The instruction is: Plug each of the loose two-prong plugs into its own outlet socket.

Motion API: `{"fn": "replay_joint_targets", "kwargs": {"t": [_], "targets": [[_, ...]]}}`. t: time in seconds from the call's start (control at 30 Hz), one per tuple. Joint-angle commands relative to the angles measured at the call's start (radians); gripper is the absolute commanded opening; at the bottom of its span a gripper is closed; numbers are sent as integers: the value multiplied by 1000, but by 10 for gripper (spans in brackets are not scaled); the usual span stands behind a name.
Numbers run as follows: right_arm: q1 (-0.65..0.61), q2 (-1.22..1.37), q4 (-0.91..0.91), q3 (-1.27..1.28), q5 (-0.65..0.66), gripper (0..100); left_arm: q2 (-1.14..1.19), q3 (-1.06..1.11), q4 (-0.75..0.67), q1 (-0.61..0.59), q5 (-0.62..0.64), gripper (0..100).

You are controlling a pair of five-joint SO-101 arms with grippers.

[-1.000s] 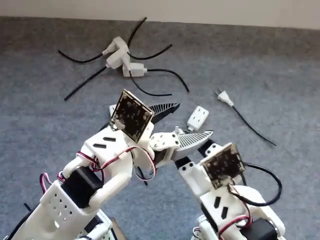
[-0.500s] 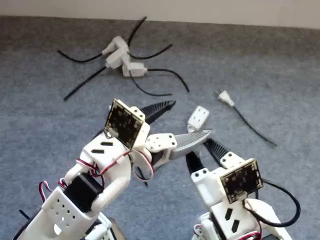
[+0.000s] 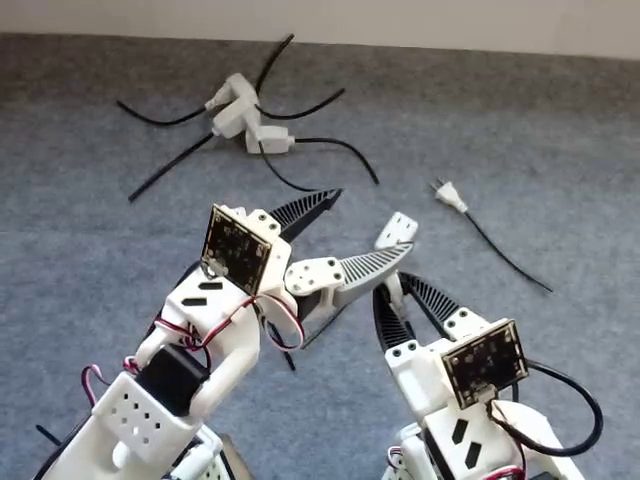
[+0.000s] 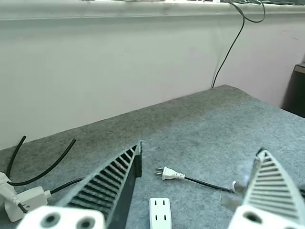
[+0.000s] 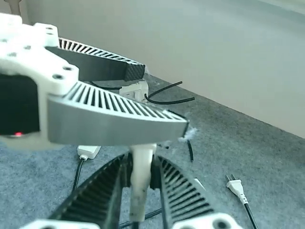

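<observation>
A white outlet socket [image 3: 398, 229] lies flat on the grey carpet, with my right gripper [image 3: 394, 291] shut on a white plug above the carpet. The held plug shows as a white bar [image 5: 141, 177] pinched between the ribbed fingers. My left gripper [image 3: 362, 230] hangs open just above and across the socket, one finger [image 3: 372, 266] covering part of it. The socket's slotted face [image 4: 160, 213] lies between the open left fingers. The loose two-prong plug [image 3: 449, 194] lies to the right on its black cord, also seen as plug [image 4: 169, 174] and plug [image 5: 236, 186].
A cluster of white sockets with plugs and black cords [image 3: 241, 121] lies at the back left. Another white piece on a cord [image 5: 88, 151] rests on the carpet under the left arm. A pale wall [image 4: 119, 62] edges the carpet at the back.
The right arm has pulled back toward the front and the socket has stayed still. The left gripper has shifted slightly left, still open.
</observation>
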Motion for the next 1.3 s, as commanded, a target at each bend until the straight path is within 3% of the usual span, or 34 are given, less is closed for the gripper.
{"fn": "replay_joint_targets", "kwargs": {"t": [0.0, 0.33, 0.43, 0.6, 0.87, 1.0, 1.13, 1.27], "targets": [[10, 2, 1, -90, 5, 8, 10, 31, -14, -39, -5, 337], [16, 12, 1, -81, 5, 8, -1, 33, -14, -47, -3, 337], [18, 13, 1, -79, 5, 8, -1, -4, -12, -104, -3, 337], [18, 71, -12, -85, 5, 8, -1, -24, -11, -318, -3, 337], [10, 467, -133, -160, -3, 8, 1, 44, 9, -728, -3, 337], [10, 648, -171, -268, -137, 8, 1, 139, 6, -863, 14, 337], [24, 835, -154, -371, -259, 8, 10, 223, 5, -935, 184, 337], [196, 970, -71, -458, -411, 8, 12, 243, 12, -932, 258, 337]]}}
